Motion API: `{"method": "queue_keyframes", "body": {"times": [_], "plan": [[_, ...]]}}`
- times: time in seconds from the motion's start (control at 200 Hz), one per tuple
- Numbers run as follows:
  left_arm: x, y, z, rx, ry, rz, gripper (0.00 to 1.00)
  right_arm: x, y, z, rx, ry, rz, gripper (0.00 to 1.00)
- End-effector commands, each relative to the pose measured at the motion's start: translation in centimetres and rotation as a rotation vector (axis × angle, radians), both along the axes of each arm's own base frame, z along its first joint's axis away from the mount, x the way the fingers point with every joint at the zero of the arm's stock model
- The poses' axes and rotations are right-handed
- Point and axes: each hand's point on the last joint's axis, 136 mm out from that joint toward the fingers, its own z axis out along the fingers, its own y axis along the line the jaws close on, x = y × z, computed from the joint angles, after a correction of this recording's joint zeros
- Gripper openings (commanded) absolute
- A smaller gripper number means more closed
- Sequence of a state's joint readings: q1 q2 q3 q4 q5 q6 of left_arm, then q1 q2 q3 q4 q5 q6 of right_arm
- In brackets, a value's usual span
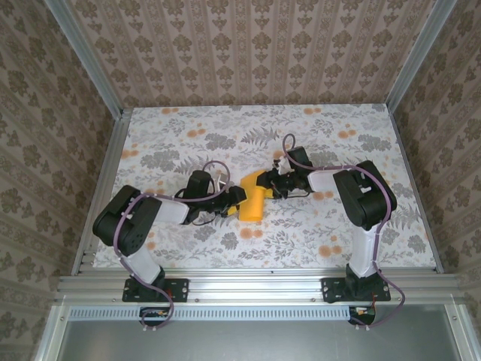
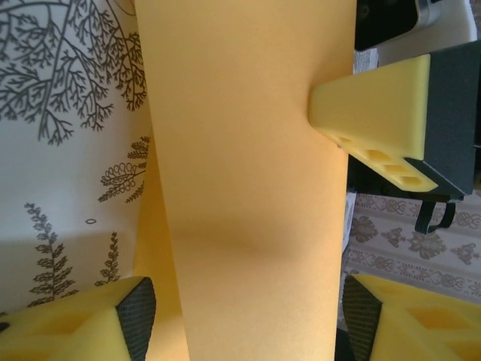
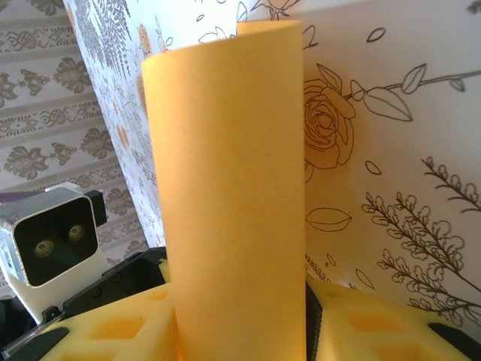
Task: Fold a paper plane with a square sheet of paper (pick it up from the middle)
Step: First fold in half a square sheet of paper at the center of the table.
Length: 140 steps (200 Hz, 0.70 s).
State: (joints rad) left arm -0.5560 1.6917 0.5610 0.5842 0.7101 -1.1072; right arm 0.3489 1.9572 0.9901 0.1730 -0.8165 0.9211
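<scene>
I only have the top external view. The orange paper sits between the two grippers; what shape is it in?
Observer: In the right wrist view the orange paper curves like a roll, with no sharp crease showing.
Operator: Where does the right gripper meet it?
Observer: The left wrist view has one of its yellow fingers lying over the paper's edge.
Operator: And the left gripper?
Observer: Its fingers stand apart, one either side of the paper.

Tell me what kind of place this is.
Probably a robot test booth, not a home: an aluminium frame holds wallpaper-like panels around a floral-clothed table, and the left arm and right arm are bolted to its near rail.
</scene>
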Motion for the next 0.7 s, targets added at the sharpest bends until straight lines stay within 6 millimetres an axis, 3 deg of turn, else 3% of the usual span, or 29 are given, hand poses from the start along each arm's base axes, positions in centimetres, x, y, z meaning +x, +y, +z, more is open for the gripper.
{"method": "queue_keyframes", "body": {"times": [0.0,0.435,0.695], "plan": [[-0.2,-0.6,0.7,-0.044,-0.008,-0.016,0.63,-0.1,0.1,0.4,0.038,0.010,0.001,0.43],[0.7,0.0,0.0,-0.018,-0.059,0.051,0.32,-0.4,-0.7,0.1,-0.003,0.009,0.000,0.44],[1.2,-0.4,-0.3,-0.025,-0.059,0.052,0.05,-0.6,-0.9,0.3,-0.023,0.005,0.007,0.47]]}}
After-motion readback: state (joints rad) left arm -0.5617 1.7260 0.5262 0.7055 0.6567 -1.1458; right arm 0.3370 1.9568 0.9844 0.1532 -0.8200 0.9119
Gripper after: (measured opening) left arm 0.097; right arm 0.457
